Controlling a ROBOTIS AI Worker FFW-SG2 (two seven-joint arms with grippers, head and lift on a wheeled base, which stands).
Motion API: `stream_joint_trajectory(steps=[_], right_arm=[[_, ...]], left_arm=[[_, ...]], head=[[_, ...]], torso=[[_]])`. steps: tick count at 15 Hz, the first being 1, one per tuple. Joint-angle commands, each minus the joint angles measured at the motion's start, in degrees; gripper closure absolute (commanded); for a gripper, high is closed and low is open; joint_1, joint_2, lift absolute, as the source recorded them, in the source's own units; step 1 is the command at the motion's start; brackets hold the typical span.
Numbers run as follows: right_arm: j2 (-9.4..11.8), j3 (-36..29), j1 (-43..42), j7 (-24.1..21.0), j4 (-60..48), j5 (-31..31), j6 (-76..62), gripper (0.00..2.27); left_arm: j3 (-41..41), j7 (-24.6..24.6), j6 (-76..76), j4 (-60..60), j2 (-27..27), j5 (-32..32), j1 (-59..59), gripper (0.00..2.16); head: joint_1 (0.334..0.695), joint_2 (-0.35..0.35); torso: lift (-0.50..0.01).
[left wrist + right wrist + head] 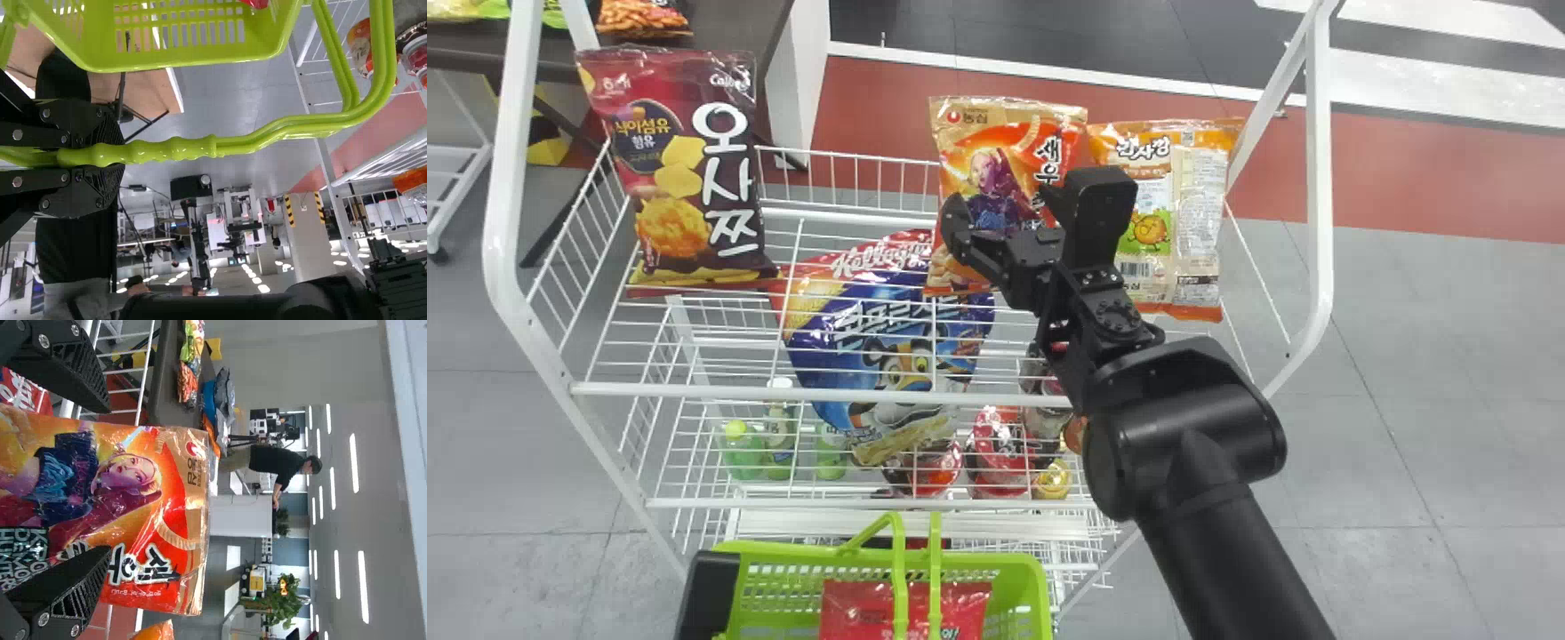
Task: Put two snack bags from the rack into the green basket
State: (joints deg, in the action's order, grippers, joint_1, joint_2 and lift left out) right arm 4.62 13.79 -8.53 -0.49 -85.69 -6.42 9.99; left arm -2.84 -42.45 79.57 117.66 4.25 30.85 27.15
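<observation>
1. Orange-red snack bag w/ figure print (1009,147): upright in rack (863,391), straight ahead of R gripper (1005,209), long axis up-down; R arm nearer.
2. R gripper: fingers apart, nothing clamped; contact w/ bag unclear.
3. To its R, orange bag w/ cartoon print (1147,209); farther L, maroon chip bag (685,169).
4. Below, robot side: green basket (1018,578), red bag (854,609) in it; L gripper (120,153) closed on handles (180,147).
5. Target's lower part partly hidden behind R gripper.
</observation>
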Motion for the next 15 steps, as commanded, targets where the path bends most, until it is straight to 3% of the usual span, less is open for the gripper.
stream_joint_trajectory(steps=[1, 3, 5, 6, 7, 9, 10, 15], right_arm=[[-0.2, 0.1, -3.9, 0.0, 4.4, 0.3, 0.7, 0.07], [-0.2, 0.6, -6.5, 0.1, 6.4, 0.4, 3.7, 0.07], [-0.2, 0.7, -7.8, 0.4, 7.4, 0.2, 7.9, 0.26], [-0.2, 1.0, -7.8, 0.8, 7.3, 0.2, 8.8, 0.56], [-0.2, 1.1, -7.6, 2.3, 6.9, 0.0, 11.2, 1.17], [-0.2, 1.1, -6.8, 2.6, 5.0, -0.1, 13.4, 1.91], [-0.1, 1.1, -5.9, 2.7, 3.3, -0.2, 13.9, 2.02], [2.6, 0.8, 0.6, 3.3, -9.6, -2.0, 17.9, 2.13]], left_arm=[[0.0, 0.0, 0.2, -0.2, 0.1, 0.0, -0.3, 2.11], [0.0, -0.1, 0.2, -0.7, 0.1, 0.1, -0.6, 2.11], [0.0, -0.2, 0.0, -1.1, 0.1, 0.2, -0.7, 2.11], [0.1, -0.3, 0.0, -1.5, 0.1, 0.3, -0.9, 2.11], [0.2, -0.3, 0.0, -1.6, 0.1, 0.3, -0.9, 2.11], [0.3, -0.3, 0.0, -1.2, 0.1, 0.4, -0.9, 2.11], [0.2, -0.2, 0.0, -1.0, 0.1, 0.4, -0.9, 2.11], [0.4, 0.1, 0.2, -0.6, 0.1, 0.5, -0.9, 2.11]], head=[[0.695, -0.19], [0.695, -0.19], [0.695, -0.186], [0.695, -0.185], [0.695, -0.185], [0.695, -0.176], [0.695, -0.173], [0.695, -0.168]], torso=[[-0.007], [-0.007], [-0.007], [-0.007], [-0.007], [-0.007], [-0.007], [-0.007]])
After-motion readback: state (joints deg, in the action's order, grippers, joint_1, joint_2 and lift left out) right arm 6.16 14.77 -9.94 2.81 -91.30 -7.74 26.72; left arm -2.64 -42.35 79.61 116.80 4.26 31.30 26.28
